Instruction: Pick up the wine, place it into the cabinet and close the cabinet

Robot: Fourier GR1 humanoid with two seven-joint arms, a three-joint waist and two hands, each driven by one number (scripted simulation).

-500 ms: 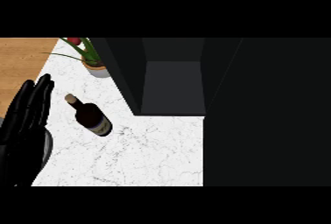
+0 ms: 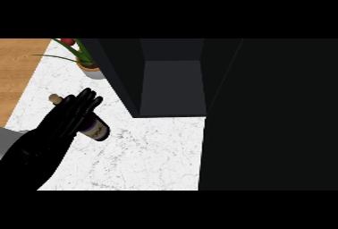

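Note:
The wine bottle [image 2: 98, 129] stands tilted on the white marble counter [image 2: 145, 156], its cork end [image 2: 54, 97] pointing to the far left. My left hand [image 2: 54, 136] reaches in from the lower left with straight fingers [image 2: 80, 106] and lies over the bottle's neck and shoulder, hiding its middle. The fingers are not curled round it. The dark cabinet [image 2: 171, 85] stands open just right of the bottle, and its grey inner floor shows. My right hand is out of view.
A potted plant [image 2: 89, 68] with long green leaves stands at the counter's far left corner, beside the cabinet's left wall. A wide black panel [image 2: 271, 116] fills the right side. Wooden floor [image 2: 20, 67] lies beyond the counter's left edge.
My left hand has moved right and forward from the counter's left edge and now lies over the bottle. The bottle has tilted, its cork end moving left.

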